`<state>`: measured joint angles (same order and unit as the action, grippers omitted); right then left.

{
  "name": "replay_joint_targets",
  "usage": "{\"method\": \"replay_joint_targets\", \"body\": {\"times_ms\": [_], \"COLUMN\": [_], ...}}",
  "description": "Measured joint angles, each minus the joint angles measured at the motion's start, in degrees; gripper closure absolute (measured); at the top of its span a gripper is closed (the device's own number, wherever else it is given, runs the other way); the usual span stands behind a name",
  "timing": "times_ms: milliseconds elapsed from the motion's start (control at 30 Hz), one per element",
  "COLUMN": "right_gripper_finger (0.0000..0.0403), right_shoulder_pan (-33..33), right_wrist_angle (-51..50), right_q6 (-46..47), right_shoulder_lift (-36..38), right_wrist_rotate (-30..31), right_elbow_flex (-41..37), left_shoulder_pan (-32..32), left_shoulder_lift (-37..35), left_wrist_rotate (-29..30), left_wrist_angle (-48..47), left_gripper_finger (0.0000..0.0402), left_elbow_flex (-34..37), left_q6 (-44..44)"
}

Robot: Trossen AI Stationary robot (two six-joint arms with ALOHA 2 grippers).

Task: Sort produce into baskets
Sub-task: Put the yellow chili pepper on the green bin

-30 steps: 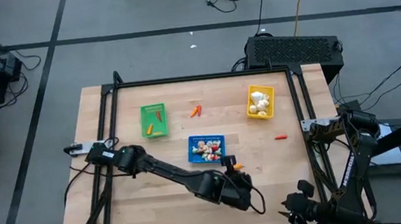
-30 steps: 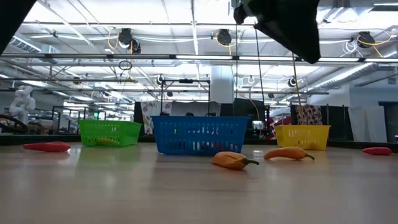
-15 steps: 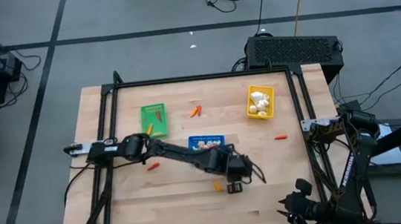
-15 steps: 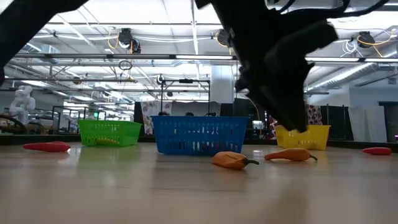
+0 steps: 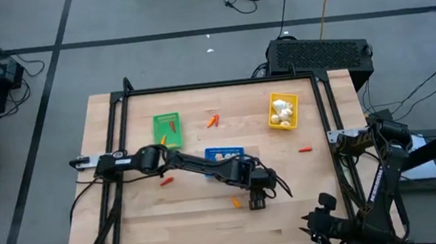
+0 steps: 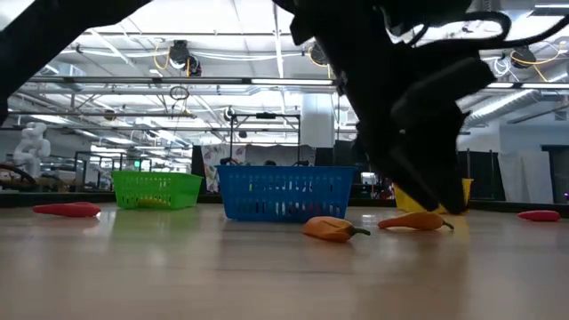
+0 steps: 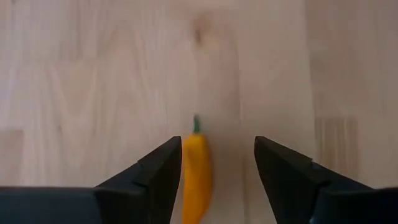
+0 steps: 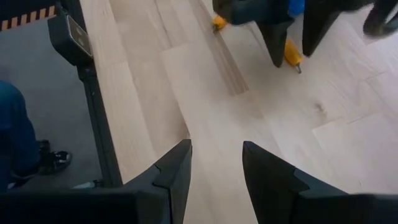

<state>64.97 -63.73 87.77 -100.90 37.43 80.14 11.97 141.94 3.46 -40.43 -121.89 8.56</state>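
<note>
1. Yellow-orange pepper piece lying flat on the wooden table, just in front of the blue basket; found between the spread fingers of the left gripper, close beside one finger and off-centre in the gap. Apparently straddled for a pickup; no clamping evident.
2. Blue basket taken as landmark: set mid-table and partly covered by the left arm, which reaches across it to the pepper.
3. Second orange piece resting loose on the table, also in front of the blue basket, just beside the gripper.
4. Green basket standing behind and to the left of the blue basket, a carrot-like piece inside. Yellow basket behind and to the right, holding white bulbs. Sorting judged partly done.
5. Unsorted pieces noted: orange bits behind the blue basket, between green and yellow; red pieces to its right and to its left.
6. Right gripper parked well right of the blue basket, at the table's near edge, fingers apart, nothing held.
</note>
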Motion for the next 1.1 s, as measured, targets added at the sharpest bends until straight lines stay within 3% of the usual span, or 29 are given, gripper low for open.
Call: {"method": "replay_joint_targets", "body": {"times_ms": [433,600,900,1100], "right_gripper_finger": [0.0268,0.0268,0.0268,0.0268], "right_shoulder_pan": [-0.5,-0.6,-0.9,-0.9], "right_wrist_angle": [-0.5,-0.7,-0.8,-0.7], "right_q6": [-3.1,-3.1,-3.0,-3.0], "right_shoulder_lift": [0.0,0.0,0.0,0.0], "right_wrist_rotate": [-0.1,0.0,0.0,-0.2], "right_elbow_flex": [0.0,0.0,0.0,0.0], "left_shoulder_pan": [-0.8,-1.0,-1.0,-0.7], "left_shoulder_lift": [2.2,2.6,2.9,-1.4], "left_wrist_rotate": [-0.1,-0.4,-0.4,0.1], "left_wrist_angle": [-1.5,-1.1,-1.2,-2.9], "left_gripper_finger": [0.0202,0.0240,0.0347,0.0360], "left_elbow_flex": [-0.2,-0.3,-2.0,-2.1], "left_q6": [-1.4,-1.4,-1.9,-3.4]}}
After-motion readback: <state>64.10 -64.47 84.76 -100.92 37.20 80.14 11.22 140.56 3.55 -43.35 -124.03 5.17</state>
